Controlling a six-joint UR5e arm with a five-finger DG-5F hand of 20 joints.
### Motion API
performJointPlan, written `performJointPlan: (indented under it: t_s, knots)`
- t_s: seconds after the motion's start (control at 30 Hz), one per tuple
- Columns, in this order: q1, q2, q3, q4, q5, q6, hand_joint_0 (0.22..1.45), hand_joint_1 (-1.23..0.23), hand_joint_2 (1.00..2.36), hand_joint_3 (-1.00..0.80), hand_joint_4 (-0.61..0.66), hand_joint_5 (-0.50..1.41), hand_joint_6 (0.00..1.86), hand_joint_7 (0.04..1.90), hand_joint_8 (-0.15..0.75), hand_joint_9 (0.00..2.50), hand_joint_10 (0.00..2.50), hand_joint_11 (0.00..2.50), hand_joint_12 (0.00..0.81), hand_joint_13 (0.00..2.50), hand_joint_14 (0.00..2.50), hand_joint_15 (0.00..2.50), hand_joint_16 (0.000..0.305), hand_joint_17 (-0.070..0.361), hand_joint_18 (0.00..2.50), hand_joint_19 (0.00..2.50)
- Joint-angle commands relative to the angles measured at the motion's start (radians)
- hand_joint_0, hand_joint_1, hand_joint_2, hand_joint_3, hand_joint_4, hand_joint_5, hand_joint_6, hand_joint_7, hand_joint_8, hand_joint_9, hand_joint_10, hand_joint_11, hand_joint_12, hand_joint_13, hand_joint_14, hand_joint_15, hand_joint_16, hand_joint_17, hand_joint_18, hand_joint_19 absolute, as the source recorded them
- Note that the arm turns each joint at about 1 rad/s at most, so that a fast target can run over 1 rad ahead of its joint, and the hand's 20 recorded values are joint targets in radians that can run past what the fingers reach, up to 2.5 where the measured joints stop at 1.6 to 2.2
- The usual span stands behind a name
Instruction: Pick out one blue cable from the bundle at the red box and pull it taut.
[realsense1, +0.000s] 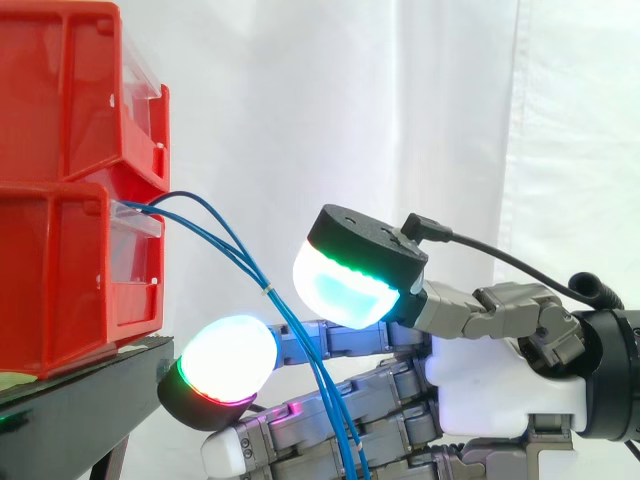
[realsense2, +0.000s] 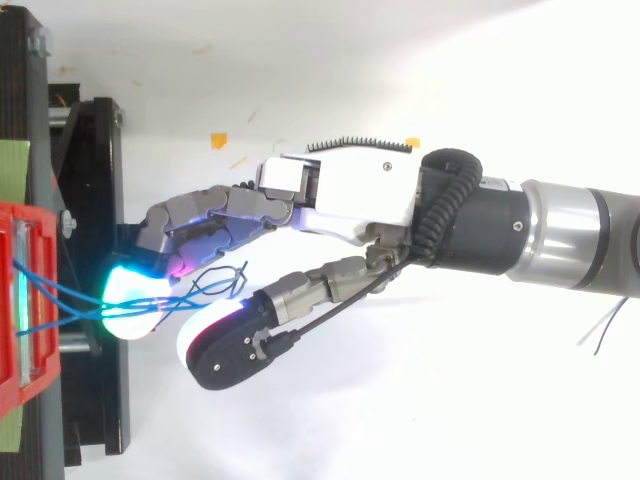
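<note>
Cables (realsense1: 272, 296), thin blue, slope from the red plastic box (realsense1: 70, 270) right through the hand's (realsense1: 500, 390) open thumb-finger gap, nothing pinched yet.

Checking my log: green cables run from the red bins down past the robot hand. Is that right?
Not green. The side view shows blue cables running from the red bins down past the robot hand.

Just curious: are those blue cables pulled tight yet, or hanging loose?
Loose. The blue cables sag in a curve from the red bin and loop beside the fingers.
</note>
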Motion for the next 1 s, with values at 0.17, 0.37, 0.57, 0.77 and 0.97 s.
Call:
performJointPlan:
  t_s: [0.17, 0.37, 0.57, 0.77, 0.97]
  knots:
    - [-0.006, 0.000, 0.000, 0.000, -0.013, 0.003, 0.61, -0.58, 1.00, -0.44, 0.12, -0.12, 0.50, 1.07, 0.202, 0.73, 0.01, 0.21, 0.259, 0.48, 0.01, 0.19, 0.039, 0.088, 0.24, 0.36]
    - [-0.014, 0.001, 0.000, -0.001, -0.048, 0.003, 0.61, -0.57, 1.01, -0.44, 0.10, -0.10, 0.50, 1.10, 0.202, 0.78, 0.01, 0.22, 0.260, 0.52, 0.01, 0.21, 0.039, 0.087, 0.26, 0.38]
    - [-0.021, 0.001, 0.000, 0.002, -0.057, 0.002, 0.61, -0.56, 1.00, -0.44, 0.09, -0.09, 0.50, 1.11, 0.204, 0.80, 0.01, 0.23, 0.263, 0.55, 0.01, 0.23, 0.039, 0.087, 0.28, 0.40]
    - [-0.031, 0.000, 0.000, 0.007, -0.057, 0.002, 0.60, -0.56, 1.00, -0.45, 0.08, -0.09, 0.50, 1.11, 0.206, 0.83, 0.01, 0.24, 0.267, 0.57, 0.01, 0.25, 0.039, 0.088, 0.30, 0.42]
    - [-0.034, 0.001, 0.008, 0.025, -0.068, 0.000, 0.62, -0.57, 1.01, -0.42, 0.03, -0.08, 0.50, 1.20, 0.194, 0.85, 0.01, 0.26, 0.265, 0.59, 0.01, 0.26, 0.039, 0.088, 0.32, 0.42]
